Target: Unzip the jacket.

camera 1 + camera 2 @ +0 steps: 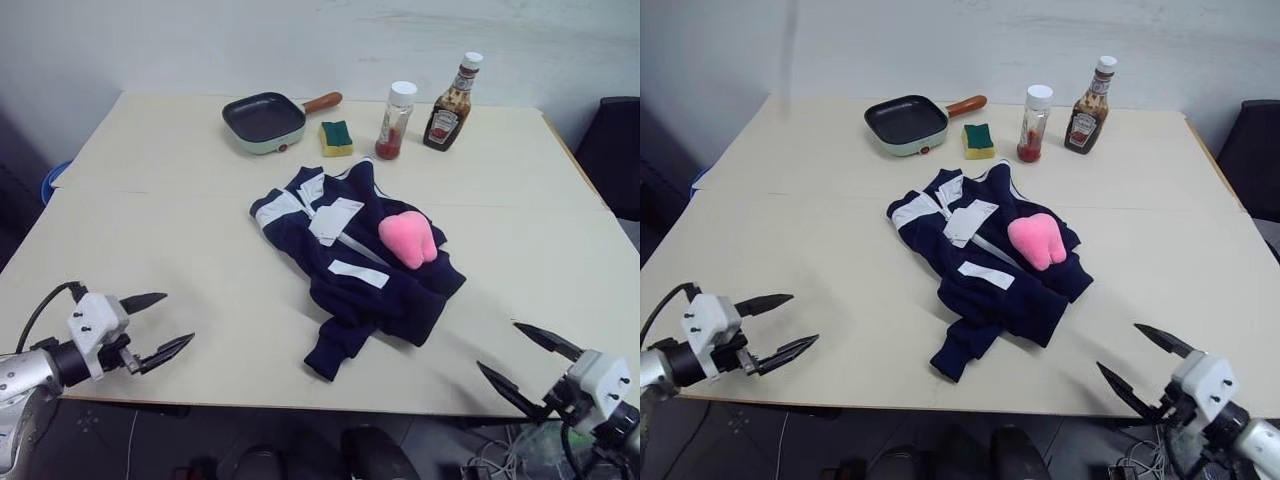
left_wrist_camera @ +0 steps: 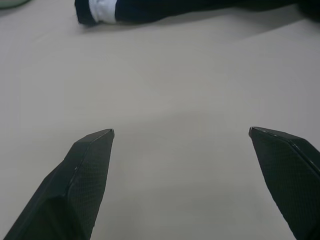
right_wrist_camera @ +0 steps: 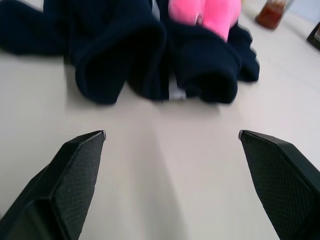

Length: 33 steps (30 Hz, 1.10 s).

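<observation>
The navy-blue jacket (image 1: 352,262) with white stripes and patches lies crumpled in the middle of the cream table (image 1: 180,200); its white zipper runs down the front. A pink plush toy (image 1: 408,238) rests on it. My left gripper (image 1: 165,325) hovers open over the table's near left edge, well to the left of the jacket. At the near right edge my right gripper (image 1: 530,362) is open too, short of the jacket's hem (image 3: 150,75). Both hold nothing.
Along the far side stand a small pan (image 1: 264,121) with a brown handle, a yellow-green sponge (image 1: 336,137), a white-capped jar (image 1: 396,121) and a ketchup bottle (image 1: 451,103). A dark chair (image 1: 617,150) sits off the right edge.
</observation>
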{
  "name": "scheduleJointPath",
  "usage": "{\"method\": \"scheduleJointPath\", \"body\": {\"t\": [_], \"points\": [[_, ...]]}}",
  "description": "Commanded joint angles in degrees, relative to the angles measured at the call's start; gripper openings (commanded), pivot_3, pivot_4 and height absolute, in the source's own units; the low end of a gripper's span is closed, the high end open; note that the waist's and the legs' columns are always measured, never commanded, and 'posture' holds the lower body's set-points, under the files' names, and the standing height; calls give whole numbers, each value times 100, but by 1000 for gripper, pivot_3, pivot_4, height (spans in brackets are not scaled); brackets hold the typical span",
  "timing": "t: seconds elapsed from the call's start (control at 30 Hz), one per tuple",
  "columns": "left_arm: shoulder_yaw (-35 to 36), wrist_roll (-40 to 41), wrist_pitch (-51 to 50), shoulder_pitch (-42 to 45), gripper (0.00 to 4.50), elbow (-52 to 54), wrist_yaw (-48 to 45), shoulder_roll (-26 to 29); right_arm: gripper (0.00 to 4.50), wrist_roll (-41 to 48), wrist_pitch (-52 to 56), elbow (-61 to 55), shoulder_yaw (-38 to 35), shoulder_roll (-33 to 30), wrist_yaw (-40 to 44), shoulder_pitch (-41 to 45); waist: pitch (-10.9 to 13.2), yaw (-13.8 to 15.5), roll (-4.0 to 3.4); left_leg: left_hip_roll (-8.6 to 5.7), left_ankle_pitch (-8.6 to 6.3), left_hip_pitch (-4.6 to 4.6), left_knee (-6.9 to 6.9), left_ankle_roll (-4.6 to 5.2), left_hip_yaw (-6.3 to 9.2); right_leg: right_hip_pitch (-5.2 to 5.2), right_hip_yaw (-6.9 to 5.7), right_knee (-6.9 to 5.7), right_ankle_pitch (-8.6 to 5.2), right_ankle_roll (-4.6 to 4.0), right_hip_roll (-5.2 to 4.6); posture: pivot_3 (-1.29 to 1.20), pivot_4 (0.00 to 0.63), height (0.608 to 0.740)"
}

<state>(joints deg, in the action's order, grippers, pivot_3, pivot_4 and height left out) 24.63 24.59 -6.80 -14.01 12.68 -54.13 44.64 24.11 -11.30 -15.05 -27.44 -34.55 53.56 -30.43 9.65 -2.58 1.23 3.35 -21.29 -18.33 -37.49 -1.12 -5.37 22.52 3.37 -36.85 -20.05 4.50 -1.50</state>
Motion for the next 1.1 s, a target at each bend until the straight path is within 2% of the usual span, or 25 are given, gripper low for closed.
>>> {"method": "scheduleJointPath", "body": {"t": [0.03,0.13,0.27,0.37,0.5,0.9,1.0,1.1], "points": [[-82,103,-4,-221,4500,247,-47,-170,4470,212,-167,182,-359,-75,136,-35,0,-42,-2,0,1,3,6,-2,-2,0,1,0,-1,-2,0,0,150,740],[-48,213,-76,-200,4500,302,34,-324,4470,203,-127,165,-371,-30,104,-34,0,-67,-1,0,1,9,17,-1,-4,2,2,-1,-4,-6,6,0,150,740],[61,1021,-807,45,4500,273,-272,-254,4470,206,-11,-97,-277,-8,54,-43,2,-45,2,0,5,11,12,4,1,1,0,-18,-4,-7,6,0,150,740],[-139,797,-650,50,4500,218,-600,-68,4470,240,117,-198,-394,-94,78,-127,2,-45,2,-1,6,13,9,5,2,-4,0,-20,-4,-7,5,0,150,740],[-143,593,-316,161,4500,33,-570,-141,4470,218,135,-91,-567,-122,78,-194,1,-43,1,-1,10,12,11,-5,1,-2,-1,-13,-4,-7,5,0,150,740],[-321,1021,-891,788,4500,-89,-691,-167,4470,236,-11,-21,-513,105,-40,15,1,-51,0,-1,10,13,8,-6,0,-2,0,-18,-3,-6,7,0,150,740],[-300,1481,-1494,1129,4500,57,-468,-198,4470,142,324,-501,-149,-219,-97,572,1,-74,0,-2,11,14,7,-7,-1,-1,1,-20,-3,-6,7,0,150,740],[-381,1974,-2103,1557,4500,267,-178,-297,4470,494,1646,-821,265,-493,-864,1791,4,-97,3,-2,12,12,-21,-9,-3,2,4,-48,-2,-4,6,0,150,740]]}}
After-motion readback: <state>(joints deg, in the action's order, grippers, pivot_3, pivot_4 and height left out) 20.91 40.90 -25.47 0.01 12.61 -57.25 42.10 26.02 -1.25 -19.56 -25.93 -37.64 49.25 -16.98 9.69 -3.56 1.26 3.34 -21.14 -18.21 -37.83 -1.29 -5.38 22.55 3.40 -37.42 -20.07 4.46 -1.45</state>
